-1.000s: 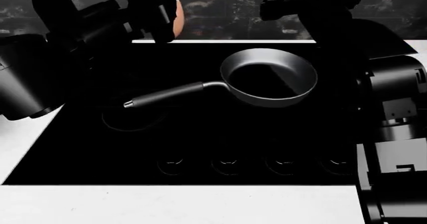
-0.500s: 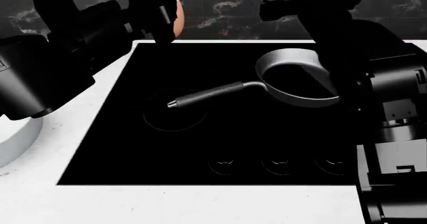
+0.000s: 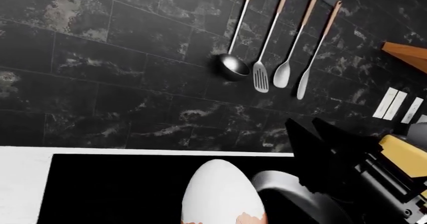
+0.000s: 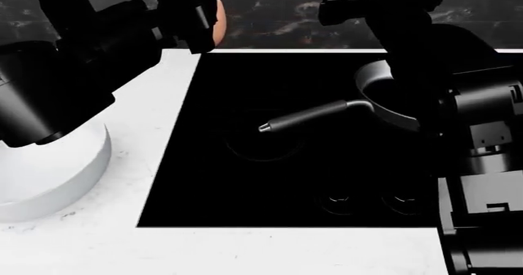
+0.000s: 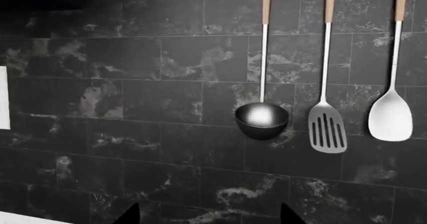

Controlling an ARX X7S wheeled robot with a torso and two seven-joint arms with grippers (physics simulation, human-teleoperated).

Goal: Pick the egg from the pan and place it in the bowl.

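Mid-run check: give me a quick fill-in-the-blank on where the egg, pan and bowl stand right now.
1. The egg is held in the ____ gripper.
2. The pan sits on the black ____.
3. The bowl stands on the white counter, on the robot's ____ side.
4. The pan's interior holds ____ egg.

Missing words: left; cooktop; left; no

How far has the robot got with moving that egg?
Lifting looks done: the egg is out of the pan, held high in the left pincer. Carrying is in hand. Left: lower it into the white bowl, which sits below the left arm.
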